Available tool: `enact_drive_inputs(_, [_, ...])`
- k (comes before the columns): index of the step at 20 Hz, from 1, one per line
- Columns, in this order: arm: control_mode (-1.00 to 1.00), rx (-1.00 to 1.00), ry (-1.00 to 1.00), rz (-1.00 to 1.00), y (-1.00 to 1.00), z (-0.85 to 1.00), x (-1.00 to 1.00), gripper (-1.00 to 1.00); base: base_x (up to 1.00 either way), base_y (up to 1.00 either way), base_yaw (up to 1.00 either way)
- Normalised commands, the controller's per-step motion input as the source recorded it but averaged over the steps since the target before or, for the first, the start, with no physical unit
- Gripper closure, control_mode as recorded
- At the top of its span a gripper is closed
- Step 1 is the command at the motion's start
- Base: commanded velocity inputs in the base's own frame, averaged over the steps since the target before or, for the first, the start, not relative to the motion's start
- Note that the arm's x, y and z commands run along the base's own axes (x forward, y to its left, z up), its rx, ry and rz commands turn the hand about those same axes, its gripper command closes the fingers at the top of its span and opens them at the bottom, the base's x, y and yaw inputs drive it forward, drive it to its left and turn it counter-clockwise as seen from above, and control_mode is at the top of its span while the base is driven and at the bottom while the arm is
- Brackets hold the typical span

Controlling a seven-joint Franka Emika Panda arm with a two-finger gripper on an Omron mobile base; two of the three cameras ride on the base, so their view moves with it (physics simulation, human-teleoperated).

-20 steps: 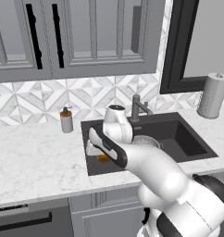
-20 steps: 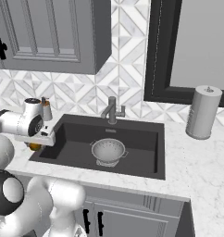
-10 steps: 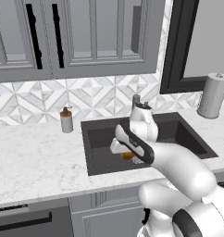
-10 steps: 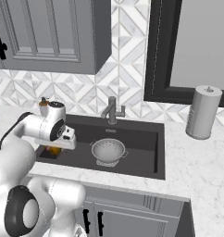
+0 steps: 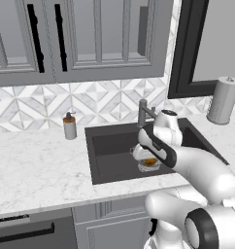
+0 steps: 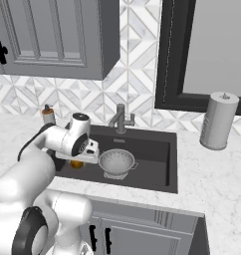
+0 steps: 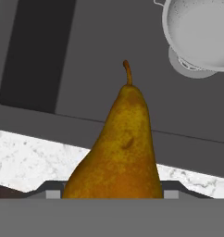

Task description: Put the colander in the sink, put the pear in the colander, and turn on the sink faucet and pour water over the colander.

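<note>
We have the pear (image 7: 119,148) held in the hand (image 6: 78,160), its fat end between the fingers and its stem pointing away from the wrist. In the right base view the hand hangs over the left part of the sink (image 6: 157,154), just inside the near edge, with a bit of golden fruit showing under it. The colander (image 6: 117,162) already sits on the sink floor, over the drain and to the right of the hand; in the hand view it lies off toward the upper right corner, apart from the pear.

So the step in hand, as we judge it, is carrying the pear across and setting it in the colander. To do it well we should move the hand sideways to the right until the pear is over the middle of the bowl, not over its rim or a side handle. We would keep the pear above the rim while crossing, then lower it into the bowl before letting go, so it settles rather than drops and bounces out. A pear rolls easily, and a release near the rim could tip it onto the sink floor.

The faucet (image 6: 120,118) stands at the far edge of the sink, behind the colander, and should stay clear of the arm's path.
</note>
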Motion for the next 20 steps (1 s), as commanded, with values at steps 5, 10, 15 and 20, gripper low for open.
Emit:
enact_drive_inputs(5, [-1.00,0.02,-0.01,0.03,-0.53,-0.12,0.14,1.00,0.00,0.00,0.00])
enact_drive_inputs(10, [-1.00,0.00,-0.01,0.03,-0.36,-0.10,0.12,1.00,0.00,0.00,0.00])
enact_drive_inputs(15, [-1.00,0.01,0.00,0.00,-0.28,-0.03,0.24,1.00,0.00,0.00,0.00])
enact_drive_inputs(20, [-1.00,0.02,0.00,0.00,-0.27,-0.01,0.37,1.00,0.00,0.00,0.00])
